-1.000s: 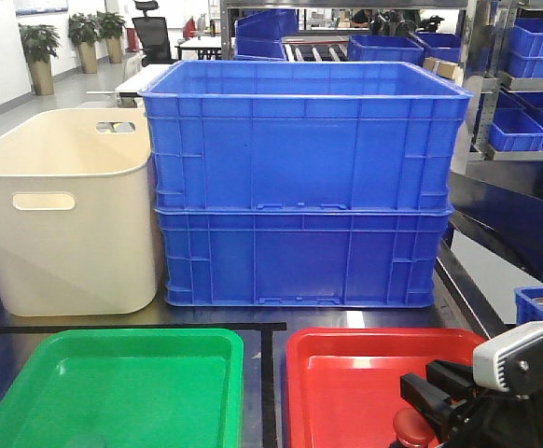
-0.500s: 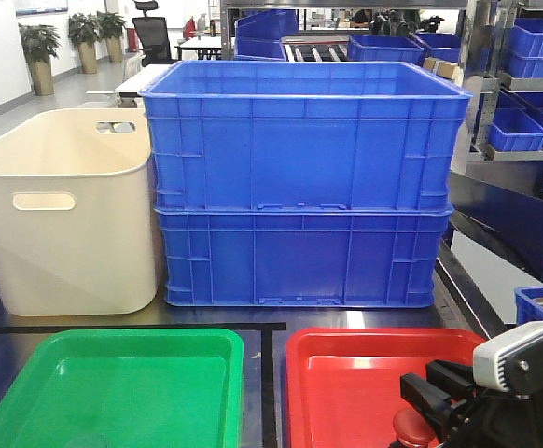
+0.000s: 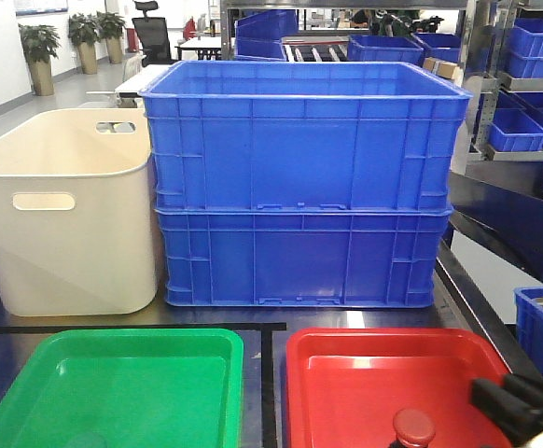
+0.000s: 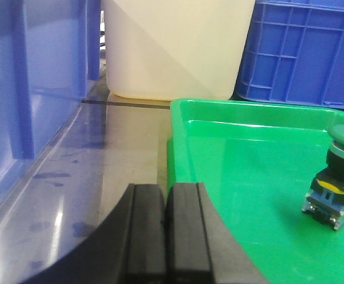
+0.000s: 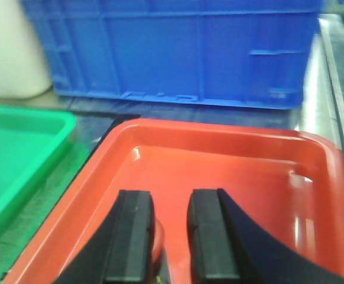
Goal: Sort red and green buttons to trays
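Front view: right hand [image 3: 519, 411] has backed off to 4 o'clock, fingers spread, leaving red button [image 3: 412, 427] standing in red tray [image 3: 346, 345]. Left hand [image 4: 166, 231] pressed together; green button [image 4: 337, 177] sits in green tray [image 4: 231, 112]. Sorting looks finished.

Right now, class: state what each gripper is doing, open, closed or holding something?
Left gripper: closed, empty.
Right gripper: open, holding nothing; red button below.

Red button [image 3: 413, 427] cut off by frame edge; right end effector [image 5: 167, 236] hides it.
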{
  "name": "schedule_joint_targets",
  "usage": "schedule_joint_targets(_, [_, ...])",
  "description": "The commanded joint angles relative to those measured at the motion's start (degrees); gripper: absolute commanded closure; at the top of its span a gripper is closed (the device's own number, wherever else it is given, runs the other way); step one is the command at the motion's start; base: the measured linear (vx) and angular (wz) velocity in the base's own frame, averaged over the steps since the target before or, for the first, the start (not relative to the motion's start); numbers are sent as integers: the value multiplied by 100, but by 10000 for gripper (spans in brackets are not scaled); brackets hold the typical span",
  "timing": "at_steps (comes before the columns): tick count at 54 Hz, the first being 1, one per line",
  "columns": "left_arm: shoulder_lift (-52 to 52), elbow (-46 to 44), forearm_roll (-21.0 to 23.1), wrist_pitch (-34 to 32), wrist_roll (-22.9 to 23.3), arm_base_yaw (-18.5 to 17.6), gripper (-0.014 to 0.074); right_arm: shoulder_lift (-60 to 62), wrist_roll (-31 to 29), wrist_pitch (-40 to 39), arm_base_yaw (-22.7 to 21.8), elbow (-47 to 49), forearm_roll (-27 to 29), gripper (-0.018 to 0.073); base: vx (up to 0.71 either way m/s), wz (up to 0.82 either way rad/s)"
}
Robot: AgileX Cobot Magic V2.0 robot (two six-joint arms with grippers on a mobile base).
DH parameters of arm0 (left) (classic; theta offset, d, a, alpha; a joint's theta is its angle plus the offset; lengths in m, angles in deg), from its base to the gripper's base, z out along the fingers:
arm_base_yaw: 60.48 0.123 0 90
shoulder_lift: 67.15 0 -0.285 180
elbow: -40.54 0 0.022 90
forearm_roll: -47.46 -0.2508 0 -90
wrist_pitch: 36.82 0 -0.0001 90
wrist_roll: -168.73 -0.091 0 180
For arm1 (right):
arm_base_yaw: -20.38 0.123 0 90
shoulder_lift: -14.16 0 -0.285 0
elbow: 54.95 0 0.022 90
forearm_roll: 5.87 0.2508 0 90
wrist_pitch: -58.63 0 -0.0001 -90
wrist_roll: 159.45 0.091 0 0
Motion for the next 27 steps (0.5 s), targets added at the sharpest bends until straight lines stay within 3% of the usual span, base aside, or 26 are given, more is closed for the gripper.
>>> schedule_joint_targets(1, [87,-120,51,-439,8,-50,603,621,-635,-35,4,95,193,340,0,0])
schedule_joint_targets(5, [87,-120,51,-439,8,-50,603,1130,-1403,-238,-50,-208,469,378,0,0])
schedule_joint_targets(14, [87,-120,51,-439,8,-50,602,2426,-2851,-835,-618,-1309,2066,523,0,0])
schedule_joint_targets(17, [87,-120,51,-439,8,-50,602,2863,-3063,-827,-860,-1631,2116,573,0,0])
schedule_joint_targets(27, [87,-120,51,-439,8,-50,602,4036,-3041,-807,-1455,-2500,2014,573,0,0])
